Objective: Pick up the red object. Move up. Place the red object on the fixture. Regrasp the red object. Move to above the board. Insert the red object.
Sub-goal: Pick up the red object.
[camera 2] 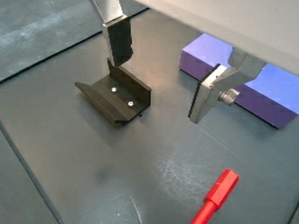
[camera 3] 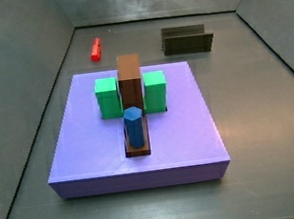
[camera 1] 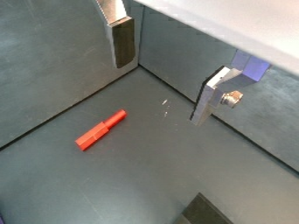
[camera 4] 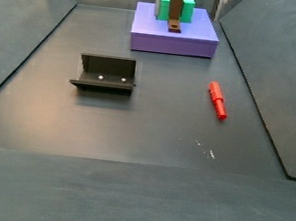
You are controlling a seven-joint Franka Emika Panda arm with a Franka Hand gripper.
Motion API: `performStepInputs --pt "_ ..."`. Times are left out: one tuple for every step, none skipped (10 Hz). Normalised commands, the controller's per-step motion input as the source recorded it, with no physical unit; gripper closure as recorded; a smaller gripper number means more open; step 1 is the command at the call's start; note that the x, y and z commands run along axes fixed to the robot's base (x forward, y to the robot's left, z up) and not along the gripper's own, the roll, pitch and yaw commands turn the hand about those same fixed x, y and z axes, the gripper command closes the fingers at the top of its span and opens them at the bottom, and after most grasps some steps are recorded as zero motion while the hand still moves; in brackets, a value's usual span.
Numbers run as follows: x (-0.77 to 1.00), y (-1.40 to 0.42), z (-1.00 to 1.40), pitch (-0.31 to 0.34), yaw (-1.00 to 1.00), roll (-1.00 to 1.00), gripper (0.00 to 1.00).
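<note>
- The gripper (camera 2: 162, 80) hangs above the floor (camera 4: 135, 131) with its jaws spread wide and nothing between them.
- The red peg (camera 4: 217, 98) lies flat on the floor near one side wall, well apart from the fingers (camera 1: 121, 44).
- The fixture (camera 4: 107, 75) sits across the floor from the peg.
- The board (camera 3: 136, 128) carries green blocks (camera 3: 108, 97), a brown block (camera 3: 132, 93) and a blue peg (camera 3: 134, 126).

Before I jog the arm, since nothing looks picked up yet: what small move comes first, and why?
Probably shift the tool sideways over the red object, then lower. Both wrist views show its fingers spread wide with nothing between them, and the red object lies flat on the floor, off to one side, apart from the fixture.
</note>
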Motion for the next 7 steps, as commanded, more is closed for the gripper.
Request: performStepInputs --pt "0.0 0.02 0.0 0.0 0.0 0.0 0.0" --pt "-0.02 -0.08 -0.21 -0.05 0.0 0.0 0.0" --pt "-0.42 -0.41 -0.79 -0.124 0.0 0.05 0.0" --pt "-0.59 -0.37 -0.84 -0.189 -0.03 0.04 0.0" --pt "-0.6 -0.36 -0.88 -0.131 -0.1 0.01 0.0" --pt "-0.74 -0.41 -0.96 -0.103 -0.19 0.0 0.0" --pt "-0.53 -0.27 -0.89 -0.191 -0.09 0.02 0.0"
